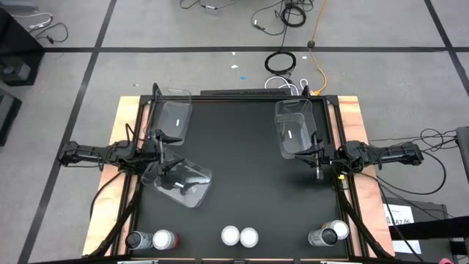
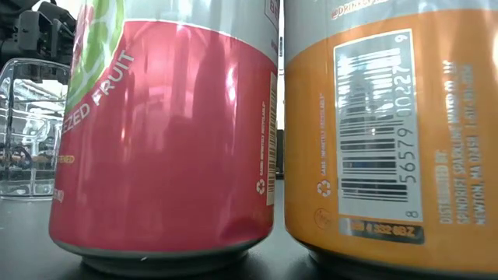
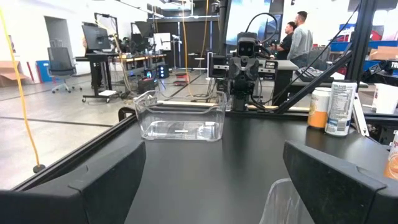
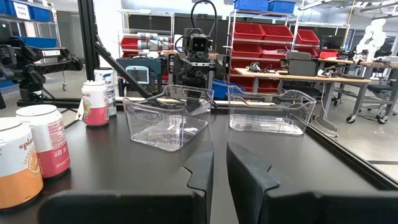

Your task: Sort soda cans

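Six soda cans stand upright along the table's near edge in three pairs. The left pair [image 1: 150, 239] is dark grey and pink-red, the middle pair [image 1: 239, 235] shows pale tops, and the right pair [image 1: 330, 235] is near the right corner. The low view shows the middle pair close up: a pink-red can [image 2: 163, 132] beside an orange can [image 2: 389, 124]. My left gripper [image 1: 170, 143] [image 3: 214, 180] is open, above the table's left half beside a tilted clear bin [image 1: 182, 181]. My right gripper [image 1: 316, 160] [image 4: 219, 174] is shut, at the near end of the right bin [image 1: 295, 128].
Three clear plastic bins are on the table: one at far left [image 1: 174, 114], one tilted at mid-left, one at right. The table's black middle [image 1: 245, 161] is bare. A raised frame [image 1: 344, 198] borders the table. People stand in the room beyond [image 3: 298, 37].
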